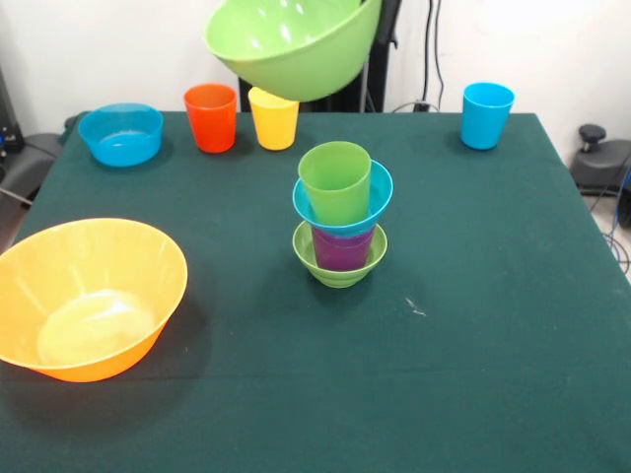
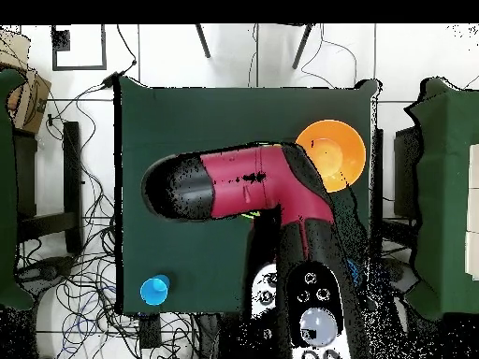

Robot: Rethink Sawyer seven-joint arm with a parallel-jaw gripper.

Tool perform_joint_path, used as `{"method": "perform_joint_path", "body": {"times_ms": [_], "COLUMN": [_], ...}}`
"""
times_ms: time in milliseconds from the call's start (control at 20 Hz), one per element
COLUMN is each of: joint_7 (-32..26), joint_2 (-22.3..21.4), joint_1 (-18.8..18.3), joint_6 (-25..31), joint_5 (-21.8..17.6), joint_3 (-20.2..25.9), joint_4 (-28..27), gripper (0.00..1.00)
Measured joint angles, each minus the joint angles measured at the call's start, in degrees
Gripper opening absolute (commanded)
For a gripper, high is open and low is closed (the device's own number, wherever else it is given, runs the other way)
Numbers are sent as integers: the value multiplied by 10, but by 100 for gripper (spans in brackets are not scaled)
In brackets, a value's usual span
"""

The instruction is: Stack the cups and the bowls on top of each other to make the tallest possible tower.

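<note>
The medium green bowl [image 1: 291,44] hangs tilted in the air at the top of the front view, above and a little behind the tower [image 1: 340,212]. My gripper [image 1: 378,28] holds it at its right rim and is mostly hidden behind it. The tower is a small green bowl [image 1: 340,268], a purple cup [image 1: 342,246], a small blue bowl [image 1: 381,192] and a green cup [image 1: 335,180] on top. An orange cup [image 1: 210,117], a yellow cup [image 1: 273,118] and a light blue cup [image 1: 487,115] stand at the far edge.
The large orange bowl [image 1: 89,296] sits at the near left and also shows in the overhead view [image 2: 332,154]. The medium blue bowl [image 1: 120,133] is at the far left. In the overhead view my red arm [image 2: 243,182] covers the table's middle, and the light blue cup [image 2: 154,290] shows.
</note>
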Motion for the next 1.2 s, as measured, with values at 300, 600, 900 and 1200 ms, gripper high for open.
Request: {"method": "perform_joint_path", "body": {"times_ms": [300,600,900,1200], "joint_7": [0,0,0,0], "joint_2": [30,59,84,104], "joint_1": [15,31,34,34], "joint_6": [0,0,0,0], "joint_5": [3,3,3,3], "joint_3": [-3,-7,-10,-22], "joint_4": [-25,-48,-59,-64], "gripper": [0,0,0,0]}}
